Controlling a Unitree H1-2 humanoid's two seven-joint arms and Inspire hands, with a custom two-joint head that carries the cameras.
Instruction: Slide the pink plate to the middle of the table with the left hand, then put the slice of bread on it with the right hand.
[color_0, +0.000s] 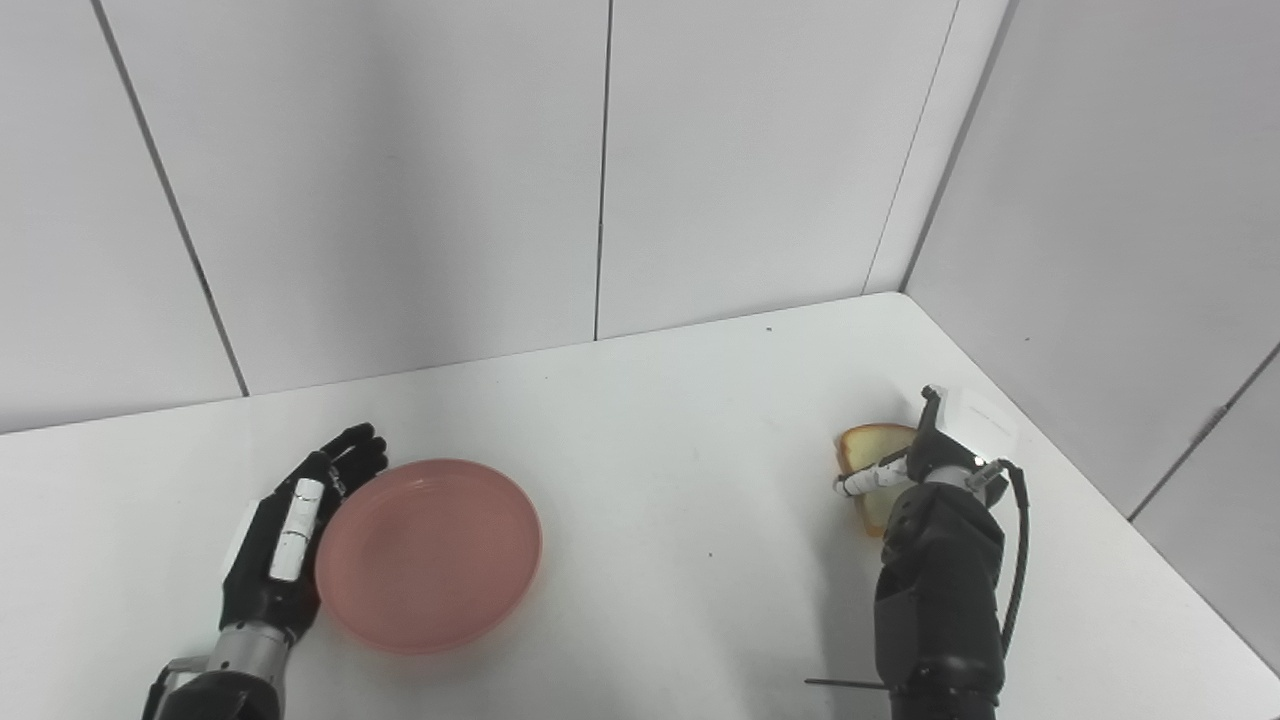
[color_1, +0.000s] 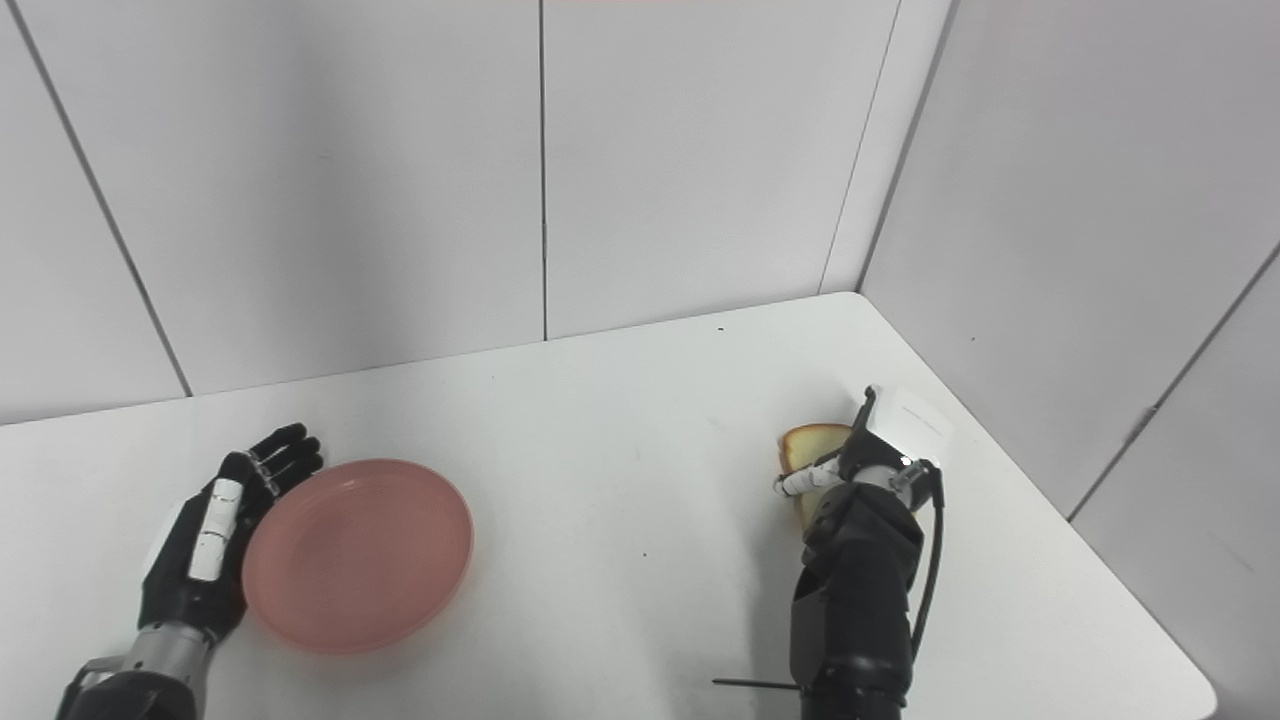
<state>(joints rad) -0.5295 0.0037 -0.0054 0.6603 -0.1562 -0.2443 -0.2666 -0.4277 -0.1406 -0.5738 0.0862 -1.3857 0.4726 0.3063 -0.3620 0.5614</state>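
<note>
The pink plate (color_0: 430, 555) lies flat on the white table (color_0: 660, 440), left of its middle. My left hand (color_0: 290, 530) lies against the plate's left rim, open, with its fingers stretched out toward the wall and holding nothing. The slice of bread (color_0: 868, 447) is at the right side of the table, near the right edge. My right hand (color_0: 935, 470) is on top of it and covers most of it. The thumb crosses the bread's face, and the other fingers are hidden behind the hand, so I cannot tell whether they grip it.
Grey wall panels (color_0: 600, 170) close off the table at the back and on the right. The table's right edge (color_0: 1100, 500) runs diagonally just beyond my right hand. A thin dark rod (color_0: 845, 684) sticks out left of my right forearm.
</note>
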